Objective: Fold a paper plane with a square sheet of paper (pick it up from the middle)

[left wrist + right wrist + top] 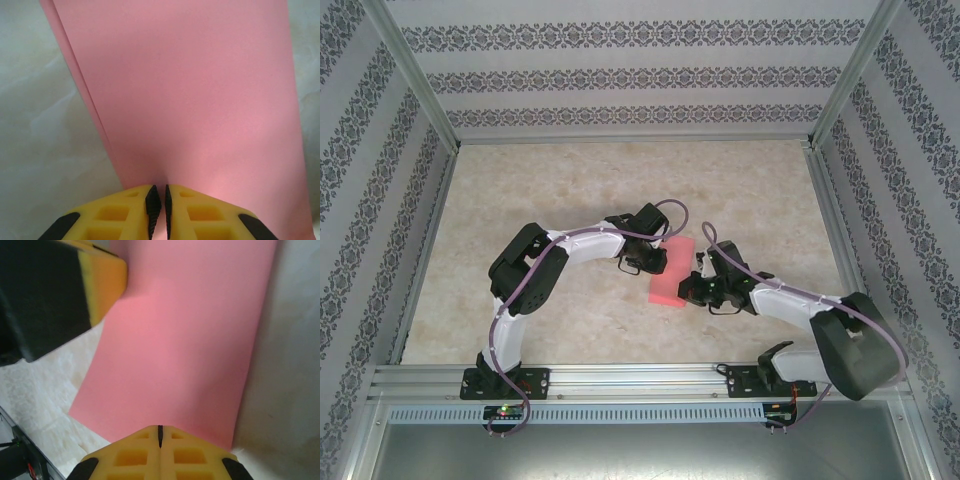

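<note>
We see the square sheet of paper [670,272] near the middle of the table [570,200], between the two arms. It is no longer a full square: it appears as a pink rectangle, longer than it is wide. In the left wrist view two layers show along its left edge [82,85], so it is folded. The left gripper [658,262] meets the sheet at its far-left side, and the right gripper [686,290] meets it at the opposite, near-right side. In the left wrist view the yellow fingers [125,210] with their black pads stand almost together, with only a thin slit between them, and the paper under them shows through this slit, so this pincer is pressing down on the sheet. In the right wrist view the fingers [135,455] are pressed fully together, the paper reaches right up to their tips, and they seem to press on it near its edge. In this same view a yellow finger of the left gripper touches the far edge of the sheet. The paper lies on the table.
</note>
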`<action>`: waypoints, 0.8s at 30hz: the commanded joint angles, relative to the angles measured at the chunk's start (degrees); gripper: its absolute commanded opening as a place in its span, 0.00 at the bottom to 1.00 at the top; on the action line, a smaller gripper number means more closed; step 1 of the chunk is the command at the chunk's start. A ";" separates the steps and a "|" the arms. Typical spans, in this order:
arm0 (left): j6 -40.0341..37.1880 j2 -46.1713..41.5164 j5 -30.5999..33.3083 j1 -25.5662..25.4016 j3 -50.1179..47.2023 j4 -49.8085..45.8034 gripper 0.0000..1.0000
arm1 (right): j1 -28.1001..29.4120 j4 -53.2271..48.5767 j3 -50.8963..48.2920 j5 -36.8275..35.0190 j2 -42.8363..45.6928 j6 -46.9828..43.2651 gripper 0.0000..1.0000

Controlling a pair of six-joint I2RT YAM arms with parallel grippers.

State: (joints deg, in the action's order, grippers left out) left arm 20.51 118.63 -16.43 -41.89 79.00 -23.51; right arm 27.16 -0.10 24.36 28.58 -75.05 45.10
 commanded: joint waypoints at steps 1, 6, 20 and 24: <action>-1.77 6.25 6.37 1.77 -5.02 -14.20 0.20 | 0.70 1.47 0.16 2.17 -1.60 -0.41 0.00; -1.78 6.25 6.36 1.72 -5.00 -14.16 0.20 | 0.73 -2.67 -0.77 2.07 -2.96 -3.08 0.00; -2.46 5.95 6.93 2.25 -5.49 -14.47 0.20 | 1.49 -13.30 -6.34 -5.29 1.73 -3.10 0.00; -2.75 6.21 6.79 2.44 -5.47 -14.53 0.20 | 1.58 -16.21 -7.26 -7.66 4.37 -2.31 0.00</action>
State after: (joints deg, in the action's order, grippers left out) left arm 19.64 118.56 -17.06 -41.56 78.74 -23.40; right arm 28.12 -4.25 20.08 26.35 -71.20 42.54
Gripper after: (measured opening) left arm 0.198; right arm 0.042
